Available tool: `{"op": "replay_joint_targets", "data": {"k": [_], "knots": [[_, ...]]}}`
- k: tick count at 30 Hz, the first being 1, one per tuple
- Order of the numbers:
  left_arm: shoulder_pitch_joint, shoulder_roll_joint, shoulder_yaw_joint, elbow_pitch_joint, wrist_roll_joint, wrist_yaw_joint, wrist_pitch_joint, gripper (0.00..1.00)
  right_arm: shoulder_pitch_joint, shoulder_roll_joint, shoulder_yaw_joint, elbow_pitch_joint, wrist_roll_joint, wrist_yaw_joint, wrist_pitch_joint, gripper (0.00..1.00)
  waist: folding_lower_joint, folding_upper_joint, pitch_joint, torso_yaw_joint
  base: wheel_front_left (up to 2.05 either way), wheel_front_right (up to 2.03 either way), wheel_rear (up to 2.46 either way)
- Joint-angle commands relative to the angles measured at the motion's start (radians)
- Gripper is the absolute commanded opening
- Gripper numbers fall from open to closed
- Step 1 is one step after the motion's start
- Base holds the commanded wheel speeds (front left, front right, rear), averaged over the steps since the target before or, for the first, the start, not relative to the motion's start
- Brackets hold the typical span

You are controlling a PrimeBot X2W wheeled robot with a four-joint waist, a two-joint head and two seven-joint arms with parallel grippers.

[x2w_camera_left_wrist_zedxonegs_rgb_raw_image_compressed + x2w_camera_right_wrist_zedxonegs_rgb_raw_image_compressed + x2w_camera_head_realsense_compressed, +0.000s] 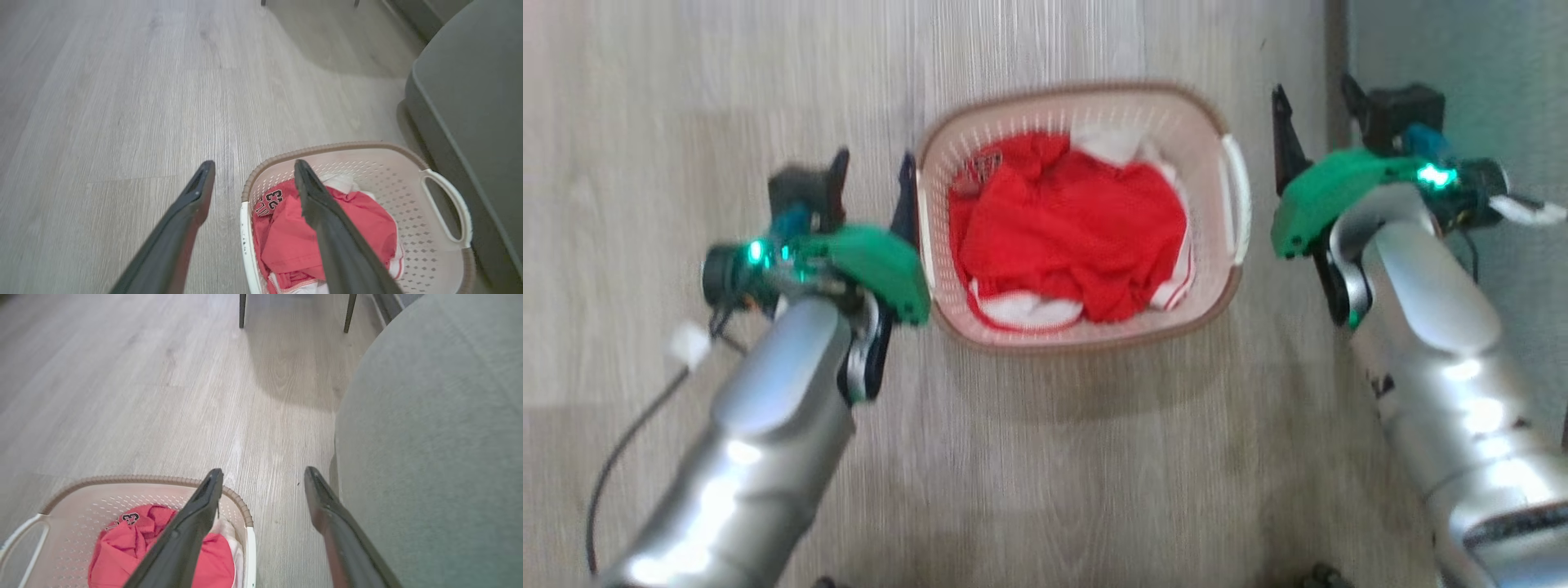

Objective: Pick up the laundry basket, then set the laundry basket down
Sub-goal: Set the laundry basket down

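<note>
The laundry basket point(1094, 343) stands on the wood floor between my two arms, cream and perforated with a brown rim, holding red and white clothes point(1070, 229). My left gripper point(872, 192) is open beside the basket's left side. In the left wrist view the left gripper point(253, 165) has the basket point(327, 146) rim's near edge between its fingers. My right gripper point(1319, 114) is open, a little off the white right handle point(1237, 204). In the right wrist view the right gripper point(263, 471) frames the basket point(122, 478) edge, above the floor.
Grey upholstered furniture point(1462, 49) stands close on the right, tight beside my right arm point(429, 437) and near the basket's far handle point(470, 102). Two dark furniture legs point(242, 310) rise farther ahead. Open wood floor point(686, 98) spreads to the left and ahead.
</note>
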Motion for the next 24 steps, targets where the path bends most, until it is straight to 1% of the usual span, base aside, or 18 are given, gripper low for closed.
{"op": "replay_joint_targets", "data": {"k": [1,6,10,13,14,15,17,24], "knots": [[0.058,0.027,0.072,-0.061,0.044,-0.012,-0.009,1.0,0.067,0.021,0.006,-0.064,-0.004,-0.002,-0.013,1.0,0.0001,-0.0001,-0.114,-0.001,0.0,0.0,0.0],[0.211,0.007,0.174,-0.161,0.154,-0.042,-0.009,1.0,0.198,0.021,-0.024,-0.175,0.0,-0.002,-0.013,1.0,0.0001,-0.0001,-0.237,0.005,0.0,0.0,0.0],[0.316,-0.012,0.236,-0.211,0.195,-0.069,-0.009,1.0,0.301,0.021,-0.039,-0.265,0.0,-0.002,-0.013,1.0,0.0001,-0.0001,-0.321,0.004,0.0,0.0,0.0],[0.384,-0.018,0.271,-0.264,0.233,-0.078,-0.009,1.0,0.373,0.021,-0.055,-0.342,-0.001,-0.002,-0.013,1.0,0.0001,-0.0001,-0.367,0.005,0.0,0.0,0.0],[0.406,-0.02,0.282,-0.283,0.246,-0.078,-0.009,1.0,0.396,0.021,-0.061,-0.368,-0.004,-0.002,-0.013,1.0,0.0001,-0.0001,-0.381,0.005,0.0,0.0,0.0],[0.406,-0.02,0.282,-0.283,0.246,-0.078,-0.009,1.0,0.396,0.021,-0.061,-0.368,-0.004,-0.002,-0.013,1.0,0.0001,-0.0001,-0.381,0.005,0.0,0.0,0.0],[0.449,-0.021,0.306,-0.322,0.268,-0.076,-0.009,1.0,0.44,0.021,-0.073,-0.419,-0.007,-0.002,-0.013,1.0,0.0001,-0.0001,-0.407,0.005,0.0,0.0,0.0],[0.594,-0.025,0.388,-0.481,0.338,-0.052,-0.009,1.0,0.592,0.021,-0.088,-0.584,-0.012,-0.002,-0.013,1.0,0.0001,-0.0001,-0.483,0.007,0.0,0.0,0.0]]}}
